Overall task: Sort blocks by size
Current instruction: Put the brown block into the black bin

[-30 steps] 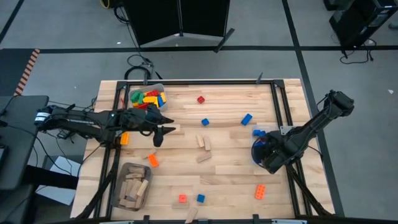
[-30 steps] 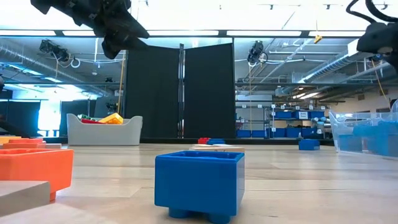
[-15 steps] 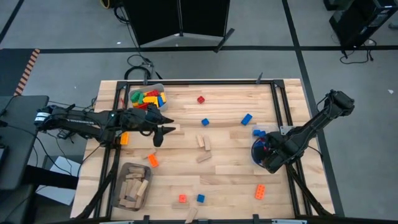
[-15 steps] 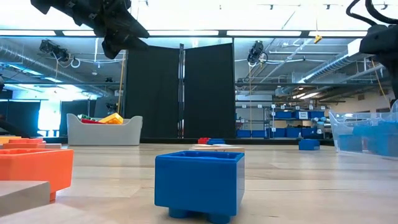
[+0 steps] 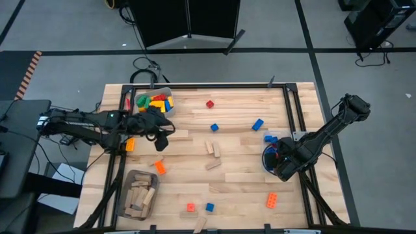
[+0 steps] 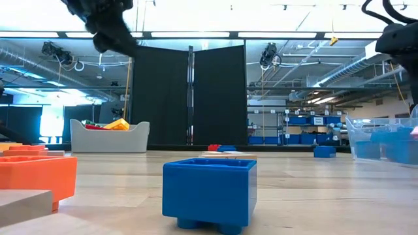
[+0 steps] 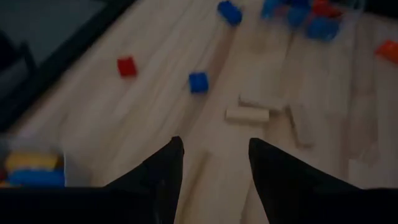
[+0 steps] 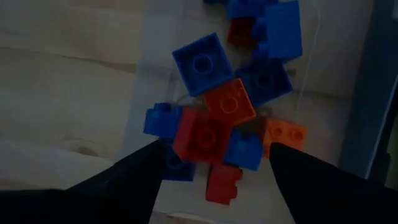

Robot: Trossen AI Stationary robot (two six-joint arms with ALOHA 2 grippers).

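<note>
1. Pulled back toward the grey bin (image 5: pixel 158 93) of coloured bricks, the left gripper (image 5: pixel 160 144) hovers with fingers spread, holding nothing.
2. Tan wooden pieces (image 5: pixel 212 151) lie mid-table, right of that bin; a blue brick (image 5: pixel 214 127) sits nearby.
3. Far right, the right gripper (image 5: pixel 279 164) gapes empty above the clear bin (image 5: pixel 268 156) of small bricks (image 8: pixel 214 118).

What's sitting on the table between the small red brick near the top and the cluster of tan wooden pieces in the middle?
In the high view, one small blue studded brick lies between the small red studded brick and the tan wooden pieces; otherwise that stretch is bare wood.
</note>
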